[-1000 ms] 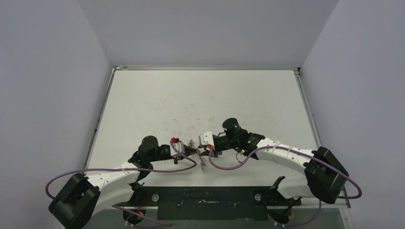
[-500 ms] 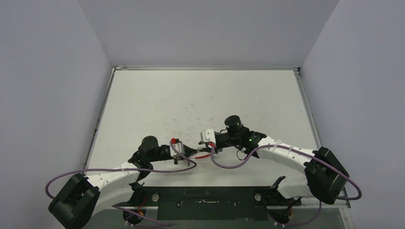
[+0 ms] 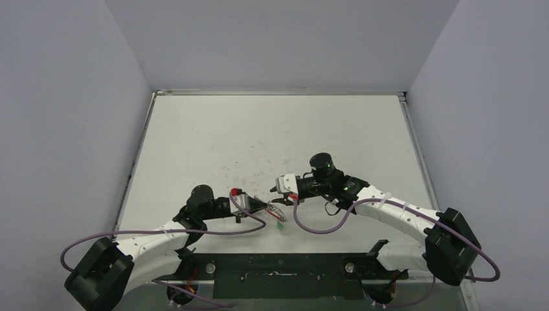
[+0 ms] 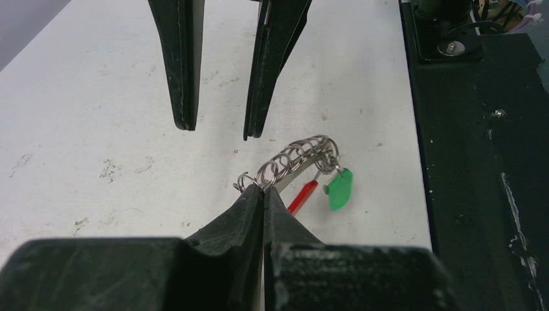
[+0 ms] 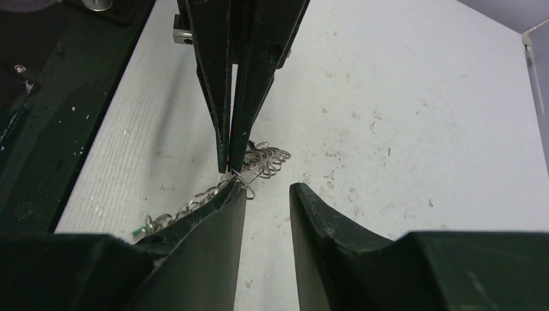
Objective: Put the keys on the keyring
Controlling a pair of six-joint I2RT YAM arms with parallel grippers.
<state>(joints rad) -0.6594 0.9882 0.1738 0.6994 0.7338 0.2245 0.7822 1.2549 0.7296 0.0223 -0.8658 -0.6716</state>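
The keyring (image 4: 294, 159) is a stretched silvery wire coil with a short red section (image 4: 303, 196). My left gripper (image 4: 262, 191) is shut partway along it, well above the table. A green-headed key (image 4: 338, 190) hangs from the coil's far end, over the table near its front edge (image 3: 281, 226). My right gripper (image 5: 267, 188) stands open facing the left one, with nothing between its fingers. Neither of its fingertips (image 5: 236, 194) touches the coil (image 5: 262, 159). From above, both grippers meet at the table's near middle, the left gripper (image 3: 260, 205) below the right gripper (image 3: 275, 189).
The black base plate (image 3: 278, 269) with its bolts runs along the table's near edge, close to the green key. Purple cables (image 3: 317, 223) loop from both arms beside the grippers. The white table (image 3: 272, 129) is scuffed and speckled.
My right gripper has risen a little, still close to the left one. The coil now hangs stretched from the left gripper, with the green key dangling lower.
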